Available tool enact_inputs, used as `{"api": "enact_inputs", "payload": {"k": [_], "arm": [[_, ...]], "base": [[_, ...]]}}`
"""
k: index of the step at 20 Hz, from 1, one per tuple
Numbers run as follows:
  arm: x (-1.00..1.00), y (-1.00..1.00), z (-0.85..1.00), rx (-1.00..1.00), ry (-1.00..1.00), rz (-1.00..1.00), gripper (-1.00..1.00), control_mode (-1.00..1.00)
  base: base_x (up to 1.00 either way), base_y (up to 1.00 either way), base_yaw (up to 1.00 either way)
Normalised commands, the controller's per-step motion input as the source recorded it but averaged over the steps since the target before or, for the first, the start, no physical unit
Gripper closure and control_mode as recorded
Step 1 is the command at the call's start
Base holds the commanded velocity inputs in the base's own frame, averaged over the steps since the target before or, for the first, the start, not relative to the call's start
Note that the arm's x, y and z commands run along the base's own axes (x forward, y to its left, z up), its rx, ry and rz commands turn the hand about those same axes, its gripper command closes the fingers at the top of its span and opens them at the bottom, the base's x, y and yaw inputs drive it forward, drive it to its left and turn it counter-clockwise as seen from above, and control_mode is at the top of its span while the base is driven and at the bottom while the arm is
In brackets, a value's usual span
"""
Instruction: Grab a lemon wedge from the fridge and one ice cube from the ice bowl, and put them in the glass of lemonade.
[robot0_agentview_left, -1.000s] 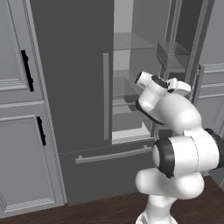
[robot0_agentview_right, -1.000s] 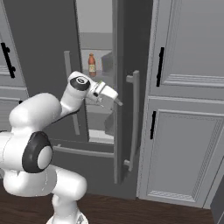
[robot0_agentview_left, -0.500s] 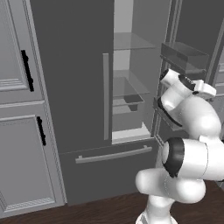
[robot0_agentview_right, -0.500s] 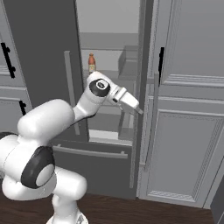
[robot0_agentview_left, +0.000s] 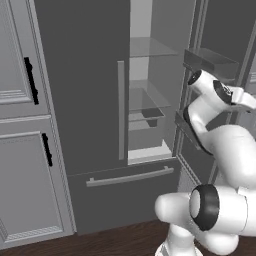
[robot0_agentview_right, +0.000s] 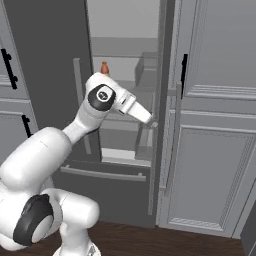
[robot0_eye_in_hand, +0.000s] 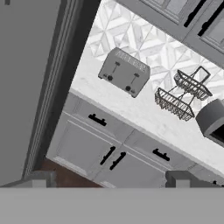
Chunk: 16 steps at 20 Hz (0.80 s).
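The dark grey fridge (robot0_agentview_left: 80, 90) stands with its left door shut and its right door (robot0_agentview_right: 161, 100) swung wide, edge-on in the right base view. Glass shelves (robot0_agentview_left: 150, 47) and a small dark tray (robot0_agentview_left: 151, 115) show inside. My gripper (robot0_agentview_right: 153, 123) reaches out to the right, next to the inner edge of the open door. In the hand view the gripper (robot0_eye_in_hand: 111, 179) is open, its fingertips (robot0_eye_in_hand: 40, 177) far apart with nothing between them. The lemon wedge, ice cube, ice bowl and glass of lemonade are out of view.
An orange bottle (robot0_agentview_right: 104, 67) stands on a fridge shelf. Door bins (robot0_agentview_left: 210, 60) jut from the open door beside my arm. Grey cabinets with black handles (robot0_agentview_left: 29, 77) flank the fridge. The hand view looks across at a counter with a toaster (robot0_eye_in_hand: 124, 72) and a wire rack (robot0_eye_in_hand: 181, 96).
My arm has swung to the right from the door handle area, and the fridge's right door has opened wider alongside it. The bottle inside is now partly hidden by my arm.
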Motion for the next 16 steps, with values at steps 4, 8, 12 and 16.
{"api": "enact_inputs", "payload": {"k": [4, 8, 12, 16], "arm": [[-0.53, 0.49, 0.78, 0.00, -0.25, 0.00, -1.00, -1.00], [-0.07, 0.55, 0.13, 0.26, -0.30, 0.13, -1.00, -1.00], [0.03, 0.95, 0.00, 0.25, -0.18, 0.43, -1.00, -1.00], [0.09, 1.00, 0.01, 0.05, 0.11, 0.66, -1.00, -1.00]], "base": [[0.00, 0.00, 0.00], [0.00, 0.00, 0.00], [0.00, 0.00, 0.00], [0.00, 0.00, 0.00]]}}
